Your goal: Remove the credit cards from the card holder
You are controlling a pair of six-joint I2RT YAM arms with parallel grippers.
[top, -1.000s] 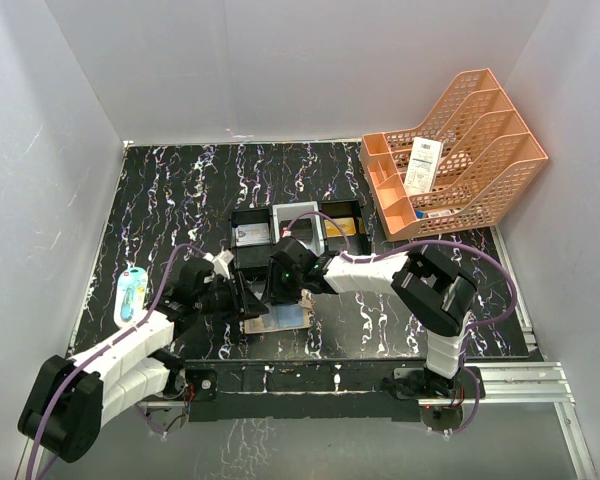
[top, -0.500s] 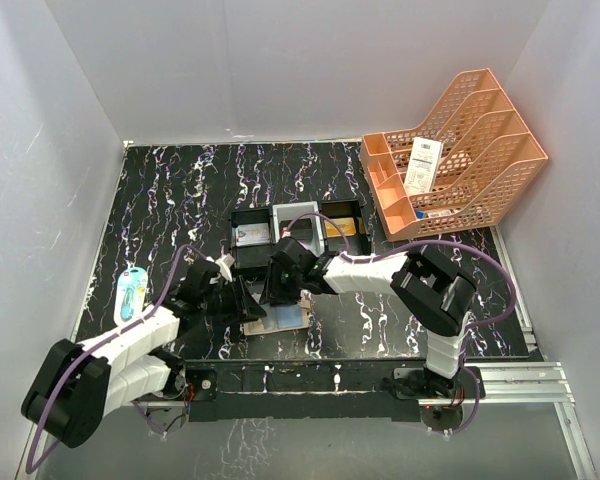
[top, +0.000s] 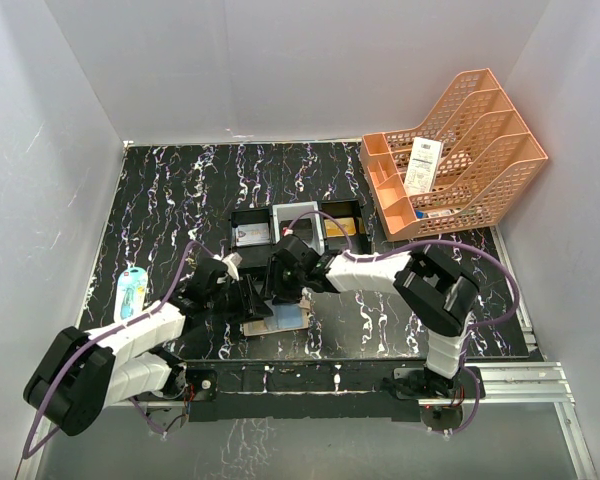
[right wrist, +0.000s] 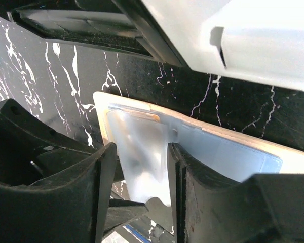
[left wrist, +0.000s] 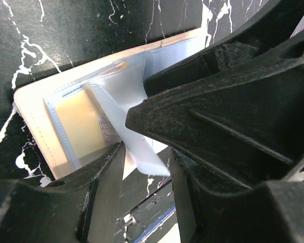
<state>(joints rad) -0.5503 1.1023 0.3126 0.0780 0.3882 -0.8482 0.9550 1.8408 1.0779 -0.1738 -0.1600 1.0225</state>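
Note:
The card holder (top: 283, 319), a tan wallet, lies open on the table near the front edge. It also shows in the left wrist view (left wrist: 35, 126) and the right wrist view (right wrist: 289, 154). A yellowish card (left wrist: 83, 124) sits in its clear slot. A clear plastic flap of the wallet stands up. My right gripper (right wrist: 142, 152) stands over it with its jaws a little apart, one on each side of the flap. My left gripper (left wrist: 147, 162) is low beside the wallet, its jaws slightly apart round the flap's edge (left wrist: 152, 159).
A black-and-grey three-compartment tray (top: 298, 232) stands just behind the wallet, close to my right wrist. An orange file rack (top: 450, 155) with a white receipt (top: 421, 165) is at the back right. A small blue-and-white packet (top: 131, 293) lies at the left.
My left gripper has stayed beside the wallet and my right gripper. My right gripper has stayed over the wallet.

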